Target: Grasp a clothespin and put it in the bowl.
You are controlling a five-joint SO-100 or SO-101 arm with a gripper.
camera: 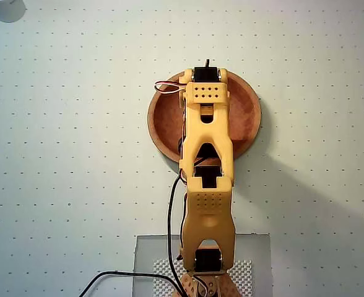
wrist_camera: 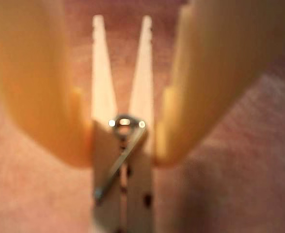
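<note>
Reddish-brown wood fills the background of the wrist view, blurred and close: this is the inside of the bowl (wrist_camera: 26, 194), seen from just above. Two yellow fingers (wrist_camera: 40, 97) of the gripper (wrist_camera: 123, 158) come down from the top corners of that view and pinch the clothespin (wrist_camera: 125, 194) between their tips, one tip on each side of it, right by its metal wire spring (wrist_camera: 120, 145) (the coil glints at the middle, with a wire leg running diagonally down to the left). The claw is clenched on the pin. The pin's two light-tan prongs splay apart toward the top of the picture, forming a narrow V, while its other end runs off the bottom edge. Whether the pin touches the bowl's floor I cannot tell; the picture is too soft.

From the overhead view, the yellow arm (camera: 208, 185) stretches from its base at the bottom edge up across the pale dotted table (camera: 58, 124), and its wrist end sits over the bowl (camera: 164, 117), covering the middle of it. The bowl's lighter rim shows on both sides of the arm. Gripper and clothespin are hidden beneath the arm there. A black cable (camera: 169, 216) trails down beside the arm toward the lower left.
</note>
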